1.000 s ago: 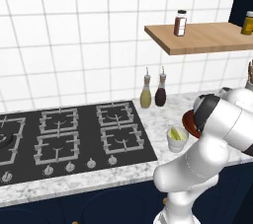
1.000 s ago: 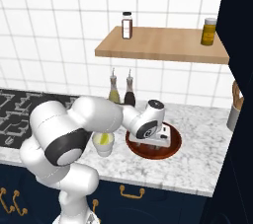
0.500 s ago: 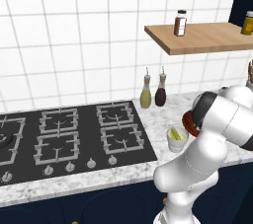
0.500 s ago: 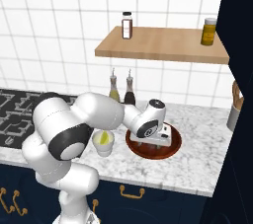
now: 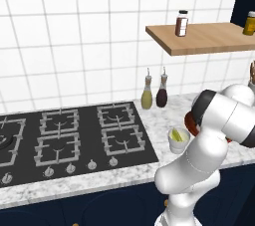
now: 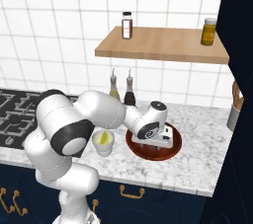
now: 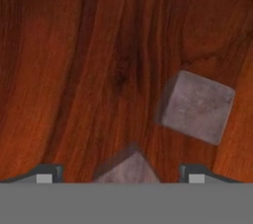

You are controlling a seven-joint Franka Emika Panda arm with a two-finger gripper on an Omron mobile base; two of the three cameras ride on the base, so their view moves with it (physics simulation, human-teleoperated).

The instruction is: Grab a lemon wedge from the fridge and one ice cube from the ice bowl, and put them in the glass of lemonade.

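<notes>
The wedge [image 6: 105, 137] already sits in the glass [image 6: 103, 143] on the counter [image 6: 197, 166], so I'd say half is done and the ice is left. The fingers [image 7: 120, 177] stand wide apart, low in the bowl [image 6: 173, 149], straddling one cube [image 7: 129, 169] (nothing gripped yet). A second greyish cube [image 7: 197, 107] lies nearby on the red-brown floor.

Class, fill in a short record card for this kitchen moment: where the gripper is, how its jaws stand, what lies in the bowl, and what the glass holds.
gripper: down inside the ice bowl, jaws apart
between the fingertips: one ice cube, not yet clamped
second ice cube: loose on the bowl floor, off to one side
glass of lemonade: beside the bowl on the counter, lemon wedge in it
</notes>
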